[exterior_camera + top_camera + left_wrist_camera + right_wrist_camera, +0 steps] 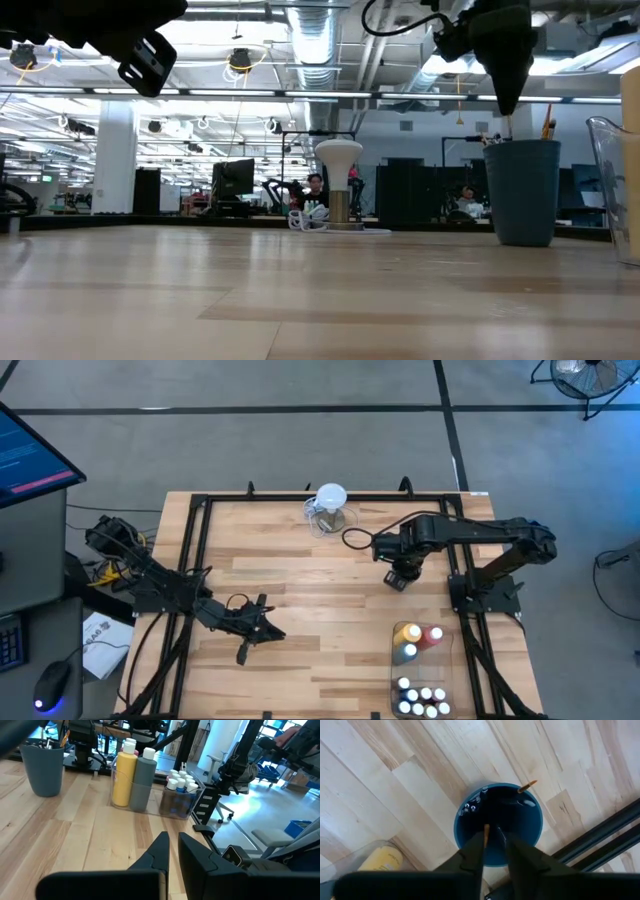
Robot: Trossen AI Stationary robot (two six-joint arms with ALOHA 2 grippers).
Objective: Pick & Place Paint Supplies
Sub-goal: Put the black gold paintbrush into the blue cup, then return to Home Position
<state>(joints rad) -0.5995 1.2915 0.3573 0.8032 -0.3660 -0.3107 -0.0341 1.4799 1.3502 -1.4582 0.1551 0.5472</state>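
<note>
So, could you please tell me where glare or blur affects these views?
Low view: bright ceiling lights wash out the background, and the near table is soft. Left wrist view: daylight glares on the floor beyond the small paint bottles. Right wrist view: the blue cup is sharp; the right end effector is blurred.

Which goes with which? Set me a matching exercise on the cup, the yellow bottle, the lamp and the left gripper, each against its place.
1. cup
2. yellow bottle
3. lamp
4. left gripper

A. at the table's far edge
B. in the clear tray
C. right under the right gripper
D. over bare wood, near left

Pairs: 1-C, 2-B, 3-A, 4-D
</note>
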